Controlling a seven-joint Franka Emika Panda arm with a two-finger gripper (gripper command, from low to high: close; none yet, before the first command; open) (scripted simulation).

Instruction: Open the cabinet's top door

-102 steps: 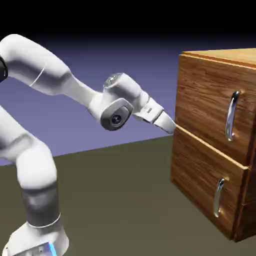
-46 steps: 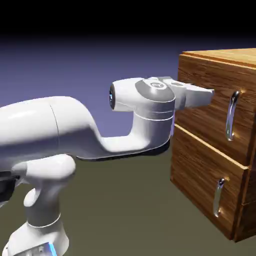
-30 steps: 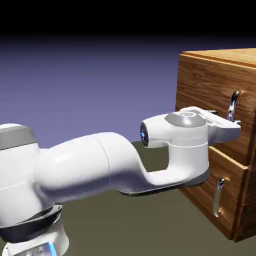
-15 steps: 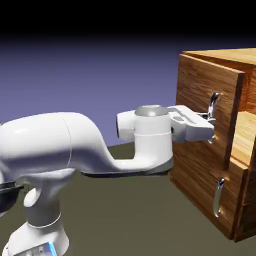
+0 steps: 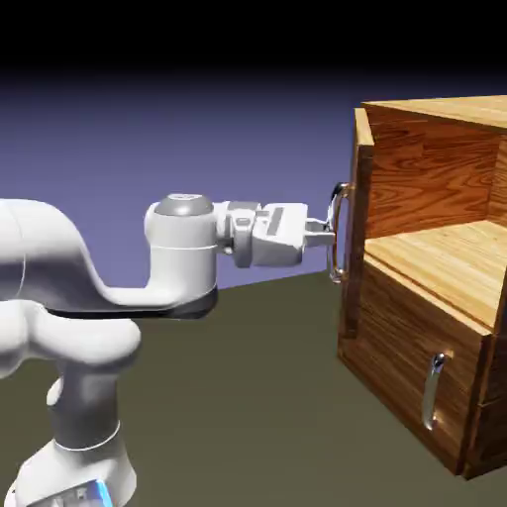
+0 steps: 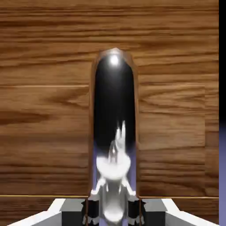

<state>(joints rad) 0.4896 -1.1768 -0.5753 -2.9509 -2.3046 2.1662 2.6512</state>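
Observation:
The reddish-brown wood cabinet (image 5: 416, 327) stands at the exterior view's right. Its top door (image 5: 362, 188) is swung wide and shows edge-on, so the upper compartment and its shelf (image 5: 446, 257) lie open to view. My gripper (image 5: 325, 232) reaches in level from the left and is shut on the door's curved silver handle (image 5: 339, 259). In the hand view the handle (image 6: 114, 110) runs up the middle as a dark shiny bar between my fingertips (image 6: 90, 212), with the door's wood grain (image 6: 44, 110) filling the rest.
The lower panel (image 5: 396, 347) is closed, with its shorter silver handle (image 5: 433, 391) untouched. The arm's elbow and base stand at the exterior view's left, over the dark tabletop (image 5: 248, 396).
The gripper closed on the top door's handle and pulled back to the left. The door swung from closed to wide open, showing the inside of the cabinet.

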